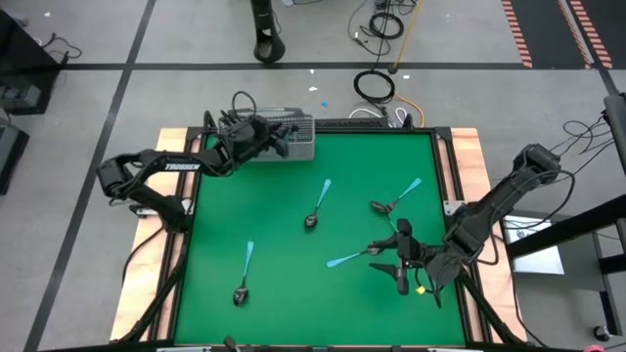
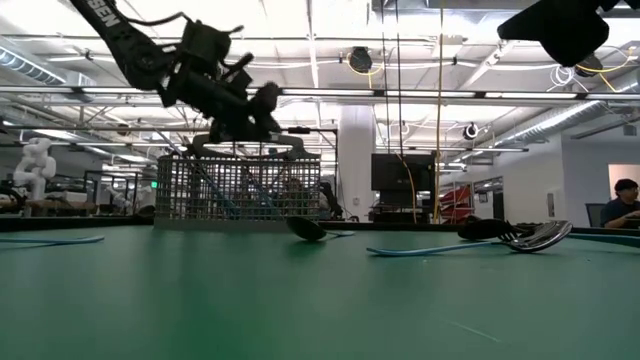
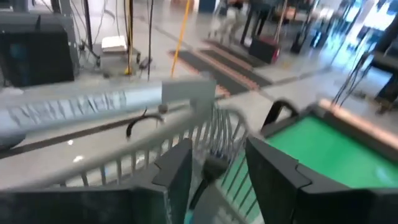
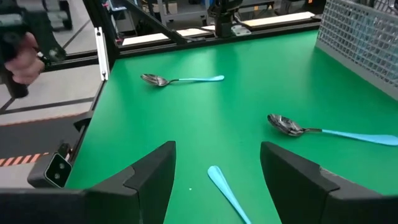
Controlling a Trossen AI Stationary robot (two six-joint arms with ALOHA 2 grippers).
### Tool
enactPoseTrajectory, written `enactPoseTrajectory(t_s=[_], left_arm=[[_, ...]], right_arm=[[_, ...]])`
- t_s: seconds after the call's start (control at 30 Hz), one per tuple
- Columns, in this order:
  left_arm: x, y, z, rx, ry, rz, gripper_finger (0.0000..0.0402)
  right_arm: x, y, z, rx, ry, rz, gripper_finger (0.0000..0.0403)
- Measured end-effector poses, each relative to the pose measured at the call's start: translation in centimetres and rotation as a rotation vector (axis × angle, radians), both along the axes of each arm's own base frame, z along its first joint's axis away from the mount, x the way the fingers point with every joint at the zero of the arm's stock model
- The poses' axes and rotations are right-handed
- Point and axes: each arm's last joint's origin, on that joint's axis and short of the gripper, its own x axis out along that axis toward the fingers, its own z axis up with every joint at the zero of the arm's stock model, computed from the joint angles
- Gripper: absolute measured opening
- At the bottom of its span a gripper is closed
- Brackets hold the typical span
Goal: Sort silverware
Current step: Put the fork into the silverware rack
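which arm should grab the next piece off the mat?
Left, probably, though the right gripper hangs open beside a blue-handled utensil, whose handle tip lies between its fingers in the right wrist view. The left gripper is over the mesh basket.

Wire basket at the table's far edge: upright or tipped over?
Upright. In the low view the wire basket stands level on the green table, vertical wires straight, open top up, left end effector above it.

We cannot make out what sits between the left gripper (image 3: 211,171) fingers; the view is blurred. The nearest blue handle (image 4: 227,190) is cut off by the picture's edge.
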Motion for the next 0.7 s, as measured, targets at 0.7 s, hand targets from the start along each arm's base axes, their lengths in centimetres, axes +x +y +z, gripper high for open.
enactPoseTrajectory(t_s=[0.7], left_arm=[[5.0,-16.2,1.5,0.051,-0.052,-0.678,0.0160]], right_arm=[[-0.9,0.0,-0.9,0.113,0.037,-0.124,0.0224]])
